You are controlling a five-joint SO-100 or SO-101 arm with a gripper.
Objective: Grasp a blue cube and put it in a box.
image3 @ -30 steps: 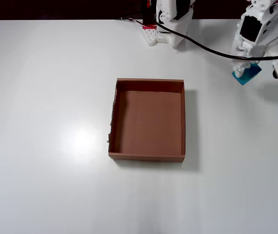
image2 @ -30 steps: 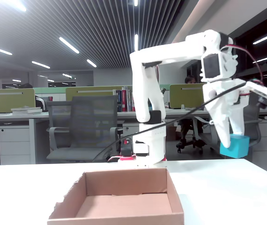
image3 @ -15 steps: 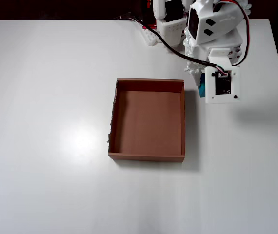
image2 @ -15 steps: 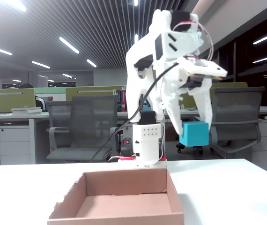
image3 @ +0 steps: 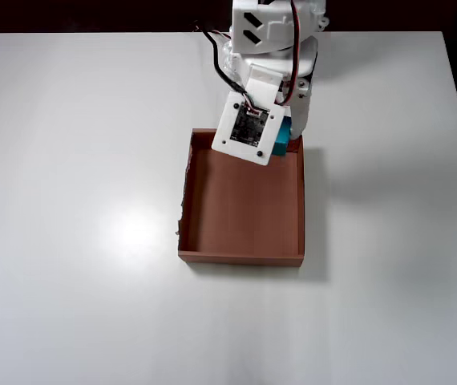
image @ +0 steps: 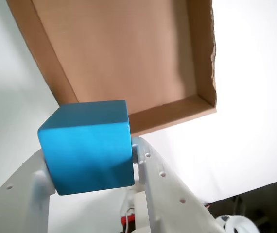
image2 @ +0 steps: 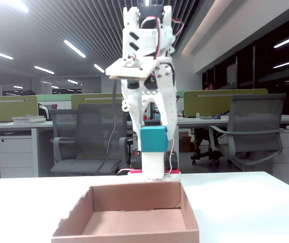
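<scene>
Swung from right side of table to over box (image3: 244, 200) rear edge w/ end effector (image2: 152, 147) pinching cube (image2: 152, 139); release looks close.

My white bench (image2: 246, 202), open-plan office behind it, slatted ceiling (image2: 83, 25) with linear strip lights, grey mesh chairs (image2: 86, 136), green desk partitions (image2: 7, 107), shelved books (image2: 134, 108), dark windows at right.

Blue cube (image2: 152, 139) in pincer (image2: 153, 143), above box (image2: 134, 234) rear edge, on table (image3: 68, 160)
</scene>
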